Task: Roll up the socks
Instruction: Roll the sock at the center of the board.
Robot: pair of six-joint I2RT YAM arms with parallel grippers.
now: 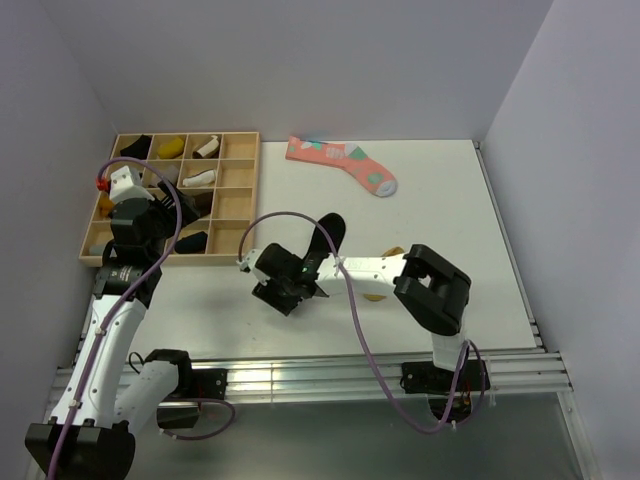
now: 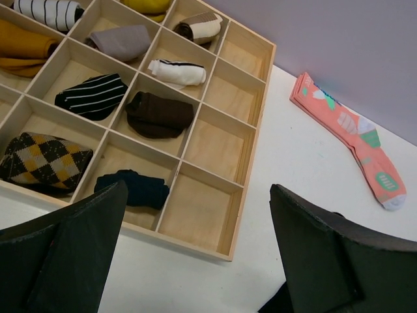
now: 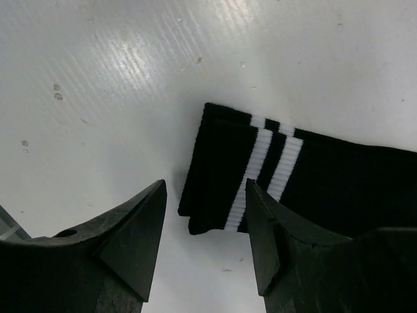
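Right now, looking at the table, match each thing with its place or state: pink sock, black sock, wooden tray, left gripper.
Things:
1 pink sock
2 black sock
3 wooden tray
4 left gripper

Places or states:
A striped cuff below the right gripper
B flat near the far edge of the table
C holds rolled socks in compartments
D wide open, by the tray

Pairs: 1-B, 2-A, 3-C, 4-D

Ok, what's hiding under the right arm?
A black sock lies under the right arm, its striped cuff by the closing right gripper. A bit of tan sock pokes out too. The arm covers the rest of both socks.
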